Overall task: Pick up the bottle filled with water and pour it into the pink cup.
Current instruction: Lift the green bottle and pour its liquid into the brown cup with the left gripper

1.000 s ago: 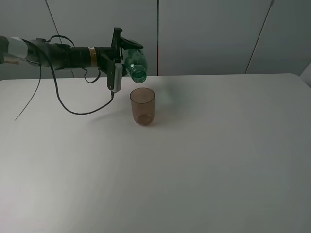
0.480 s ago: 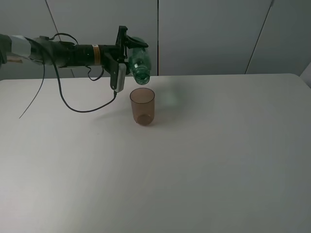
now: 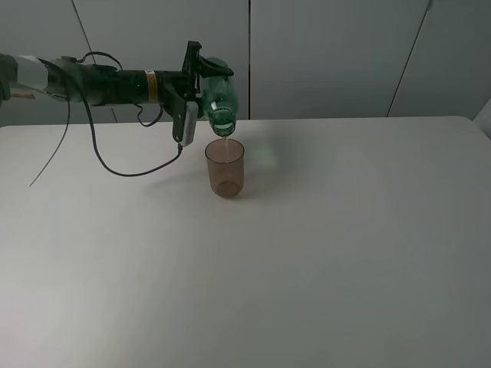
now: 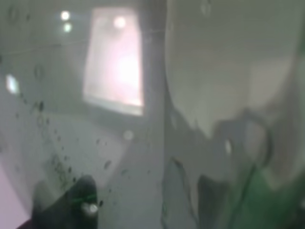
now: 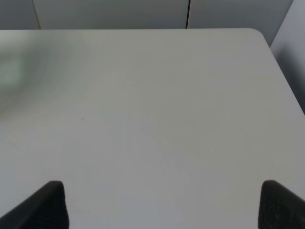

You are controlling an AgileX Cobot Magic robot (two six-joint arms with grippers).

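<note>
My left gripper (image 3: 201, 77) is shut on the green bottle (image 3: 219, 96) and holds it tipped mouth-down above the pink cup (image 3: 225, 168). A thin stream of water runs from the bottle's mouth into the cup. The cup stands upright on the white table (image 3: 307, 253), left of centre. The left wrist view is filled by the blurred translucent bottle (image 4: 257, 200) up close. My right gripper (image 5: 162, 202) shows only as two dark fingertips spread wide over bare table, with nothing between them; it is outside the exterior view.
A black cable (image 3: 115, 169) hangs from the left arm (image 3: 92, 83) and loops down to the table left of the cup. Grey wall panels stand behind the table's far edge. The table's right corner shows in the right wrist view (image 5: 259, 33).
The bottle has tipped further, from slanted to mouth straight down over the cup, and water now streams into the cup. The left arm shifted slightly right and up a second ago.
</note>
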